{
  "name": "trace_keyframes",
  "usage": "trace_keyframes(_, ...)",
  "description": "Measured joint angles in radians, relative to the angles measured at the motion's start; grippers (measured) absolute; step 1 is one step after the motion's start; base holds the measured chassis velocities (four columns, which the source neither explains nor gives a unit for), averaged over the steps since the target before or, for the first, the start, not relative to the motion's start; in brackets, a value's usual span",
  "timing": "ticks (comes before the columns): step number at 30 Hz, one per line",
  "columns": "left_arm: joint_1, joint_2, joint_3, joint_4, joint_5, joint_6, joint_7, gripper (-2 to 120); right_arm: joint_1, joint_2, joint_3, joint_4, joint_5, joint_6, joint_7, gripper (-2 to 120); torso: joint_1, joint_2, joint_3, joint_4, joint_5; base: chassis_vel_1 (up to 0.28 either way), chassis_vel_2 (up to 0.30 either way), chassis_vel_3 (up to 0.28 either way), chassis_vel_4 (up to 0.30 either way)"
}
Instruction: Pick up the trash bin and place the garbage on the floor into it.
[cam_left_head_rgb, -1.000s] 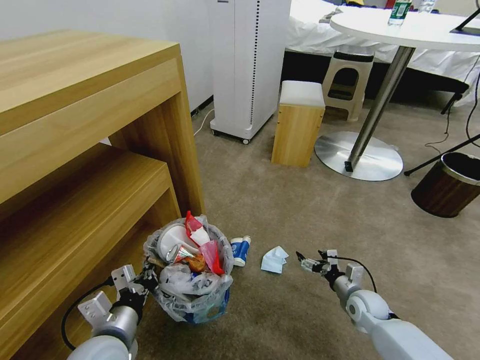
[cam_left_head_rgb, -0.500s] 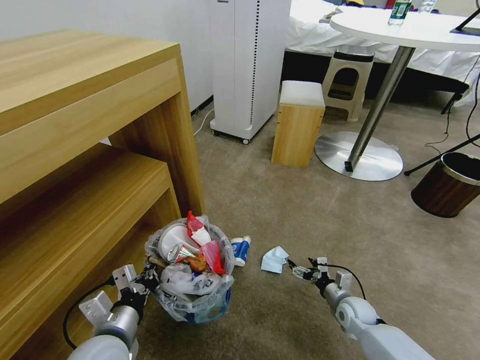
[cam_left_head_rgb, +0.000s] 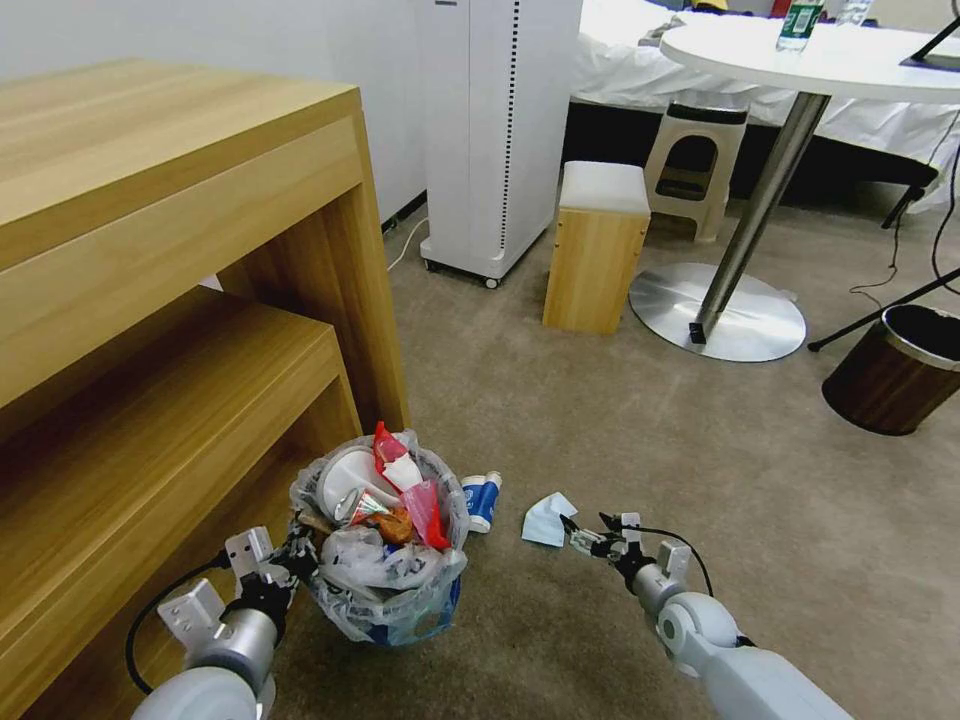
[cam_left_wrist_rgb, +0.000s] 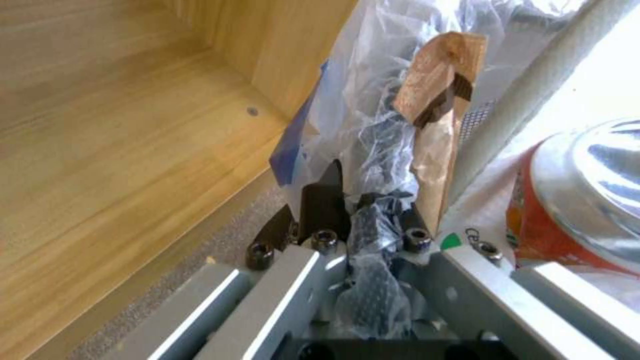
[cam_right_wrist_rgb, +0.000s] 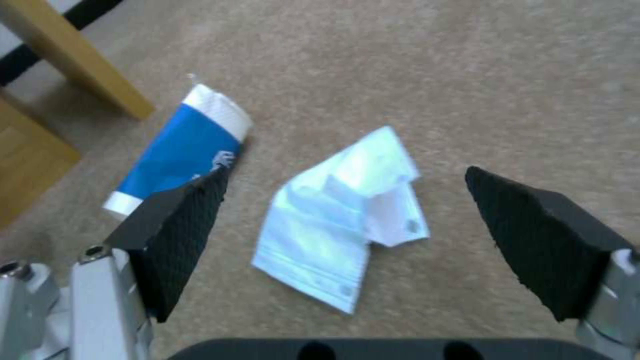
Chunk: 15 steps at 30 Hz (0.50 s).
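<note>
Your left gripper (cam_left_head_rgb: 290, 562) is clamped on the rim of the trash bin (cam_left_head_rgb: 385, 590), which stands full on the floor (cam_left_head_rgb: 620, 440) beside the wooden shelf (cam_left_head_rgb: 170, 400). Your right arm reaches low and forward, its right gripper (cam_left_head_rgb: 572, 535) spread wide just beside the face mask. The blue-white cup (cam_left_head_rgb: 481, 500) lies left of it.

A: Arms?
B: Pale grey-white rounded shells, ball-like joints, silver metal brackets at wrists, thin black cable looping over each.
A: Left gripper (cam_left_head_rgb: 296, 553)?
B: Silver aluminium bars, black hex-socket screws, black fingers, small green mark near one screw.
A: Right gripper (cam_left_head_rgb: 572, 532)?
B: Two black wedge pads (cam_right_wrist_rgb: 179, 227) with cross-hatch texture, on silver mounts; dark rounded housing with two holes below.
</note>
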Motion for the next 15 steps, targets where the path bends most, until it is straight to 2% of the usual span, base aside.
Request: trace_keyframes(15,0.01,-0.001,-0.003,-0.025,-0.001,-0.001,0.0,1,0.026,0.057,-0.043,-0.071,0.002,0.009,-0.01,81,0.0,0.0,0.0,-0.0001,0.0,0.0,0.0,0.0,0.0)
